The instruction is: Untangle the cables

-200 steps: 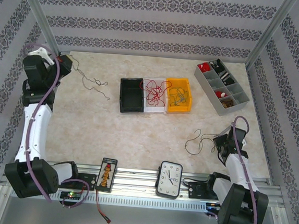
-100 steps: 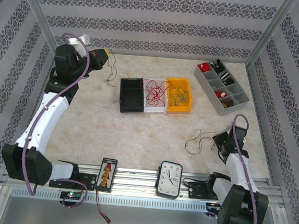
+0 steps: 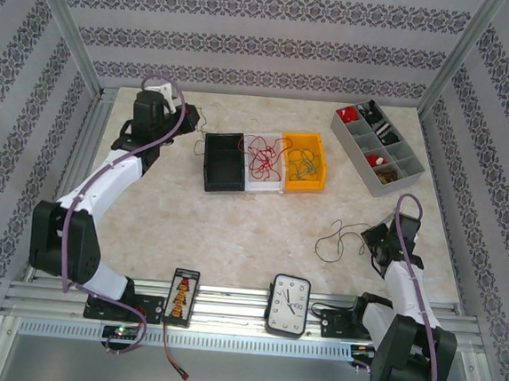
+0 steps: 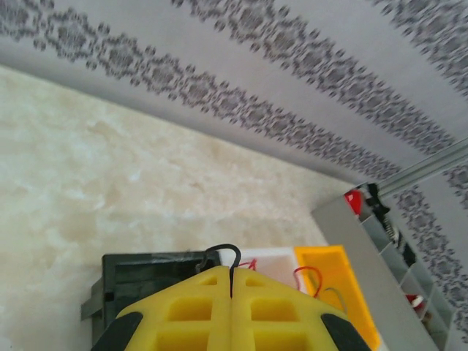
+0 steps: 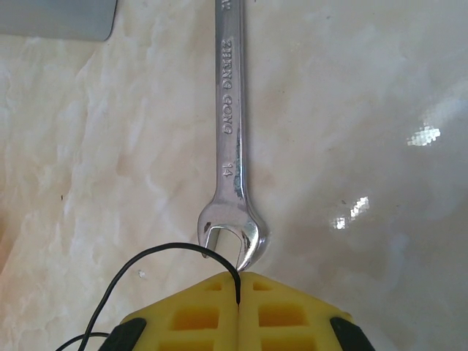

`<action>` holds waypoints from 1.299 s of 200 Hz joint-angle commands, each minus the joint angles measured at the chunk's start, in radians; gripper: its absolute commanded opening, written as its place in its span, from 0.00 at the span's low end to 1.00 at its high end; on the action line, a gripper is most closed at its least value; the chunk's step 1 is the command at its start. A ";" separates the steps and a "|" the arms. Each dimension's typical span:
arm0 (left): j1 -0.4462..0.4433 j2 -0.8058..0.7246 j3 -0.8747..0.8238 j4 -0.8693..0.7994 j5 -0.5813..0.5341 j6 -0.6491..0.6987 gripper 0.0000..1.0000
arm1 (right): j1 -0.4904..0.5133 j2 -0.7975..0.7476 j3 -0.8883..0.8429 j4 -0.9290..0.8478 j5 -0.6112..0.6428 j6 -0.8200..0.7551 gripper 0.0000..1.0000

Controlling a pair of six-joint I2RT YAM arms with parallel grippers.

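Left tool (image 4: pixel 231 287): fingers pressed together, pinching dark wire (image 4: pixel 222 250), end looped above tips. Sits just beside black bin (image 3: pixel 223 163), at far-left corner; bin lies ahead-right.
Right tool (image 5: pixel 238 284): clamped on second dark wire (image 3: pixel 332 240), which trails left over desk (image 3: pixel 233 233); wrench (image 5: pixel 228 131) just ahead.
Red bunch (image 3: pixel 262 157) in white bin (image 3: pixel 264 188); mixed bunch (image 3: pixel 303 164) in yellow bin (image 3: pixel 316 143).
Judgement: left arm nearer bins; short move right puts wire over black bin.

A red cable tangle (image 3: pixel 259 155) sits in the white bin (image 3: pixel 264 188) (dark strands (image 3: pixel 305 165) next door); another dark wire (image 3: pixel 339 237) squiggles well apart, rightward.
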 commanded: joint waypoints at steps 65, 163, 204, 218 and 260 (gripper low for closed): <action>-0.124 0.108 0.010 0.086 -0.023 0.023 0.00 | 0.008 0.008 0.054 0.003 -0.017 -0.033 0.00; -0.223 0.017 -0.159 0.056 -0.029 -0.076 0.00 | 0.011 0.000 0.038 0.001 -0.003 -0.032 0.00; -0.237 -0.032 -0.224 0.036 -0.104 -0.071 0.00 | 0.010 0.004 0.010 0.008 -0.005 -0.027 0.00; -0.235 -0.008 -0.190 0.016 -0.148 -0.041 0.00 | 0.010 0.005 0.014 0.007 -0.005 -0.030 0.00; -0.228 0.185 0.028 -0.078 -0.296 0.012 0.00 | 0.015 -0.002 0.025 -0.001 -0.021 -0.038 0.00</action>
